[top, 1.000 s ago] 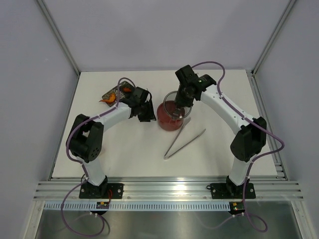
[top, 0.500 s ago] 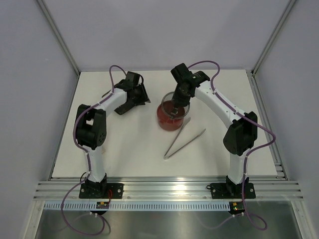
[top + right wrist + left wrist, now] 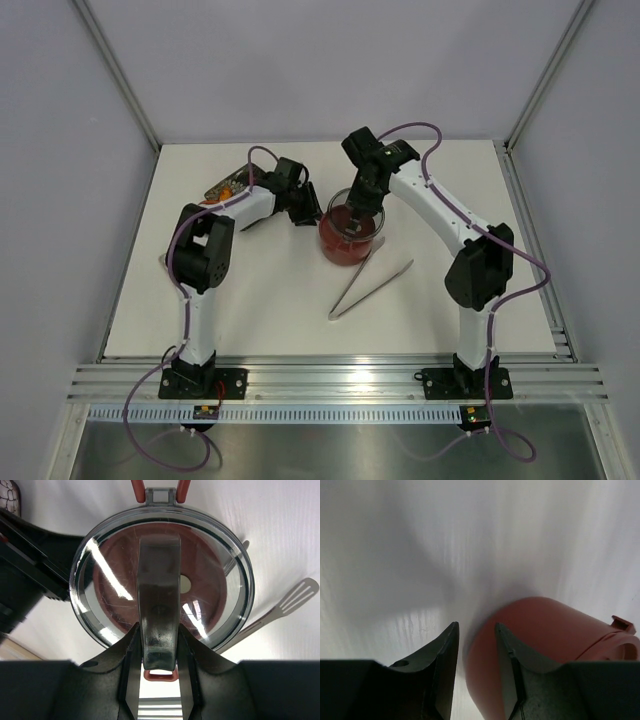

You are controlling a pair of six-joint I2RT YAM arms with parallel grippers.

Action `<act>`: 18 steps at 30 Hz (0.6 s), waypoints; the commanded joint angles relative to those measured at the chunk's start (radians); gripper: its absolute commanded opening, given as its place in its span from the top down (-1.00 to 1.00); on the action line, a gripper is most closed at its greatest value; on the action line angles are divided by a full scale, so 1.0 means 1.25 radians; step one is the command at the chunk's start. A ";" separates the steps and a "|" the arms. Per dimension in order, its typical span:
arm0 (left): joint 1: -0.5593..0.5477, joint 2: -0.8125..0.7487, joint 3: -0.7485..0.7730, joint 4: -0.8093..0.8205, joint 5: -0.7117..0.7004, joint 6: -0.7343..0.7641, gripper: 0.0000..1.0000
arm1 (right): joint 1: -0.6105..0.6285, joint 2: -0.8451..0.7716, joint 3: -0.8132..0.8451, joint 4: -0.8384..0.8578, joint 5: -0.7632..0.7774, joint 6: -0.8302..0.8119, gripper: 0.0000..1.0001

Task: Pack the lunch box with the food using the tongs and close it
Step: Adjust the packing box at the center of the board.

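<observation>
The lunch box [image 3: 345, 245], a round dark-red pot, stands mid-table. Just over its mouth hangs a clear round lid [image 3: 210, 555], and my right gripper [image 3: 159, 635] [image 3: 361, 203] is shut on the lid's dark handle [image 3: 159, 590]. The pot's red lugs [image 3: 160, 674] show past the lid's rim. My left gripper [image 3: 307, 211] [image 3: 475, 632] is low beside the pot's left wall [image 3: 545, 630], jaws apart and holding nothing. The silver tongs [image 3: 370, 285] [image 3: 280, 607] lie on the table right of the pot. Orange food bits [image 3: 222, 190] lie at the back left. Glare on the lid hides little of the pot's red inside.
A black tray [image 3: 214, 186] sits at the back left, partly behind the left arm. The left forearm [image 3: 250, 205] stretches between tray and pot. White tabletop [image 3: 280, 310] spreads in front of the pot, and grey walls enclose the table.
My left arm has swung from the tray area back to the pot's left side. The right gripper has held the lid almost still over the pot.
</observation>
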 commanded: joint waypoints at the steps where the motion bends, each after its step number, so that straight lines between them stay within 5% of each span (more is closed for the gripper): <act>1: -0.013 -0.082 -0.062 0.072 0.059 -0.020 0.26 | 0.012 0.026 0.080 -0.071 0.049 0.048 1.00; 18: -0.013 -0.217 -0.141 -0.012 -0.103 0.011 0.28 | 0.023 0.130 0.174 -0.227 0.035 0.166 1.00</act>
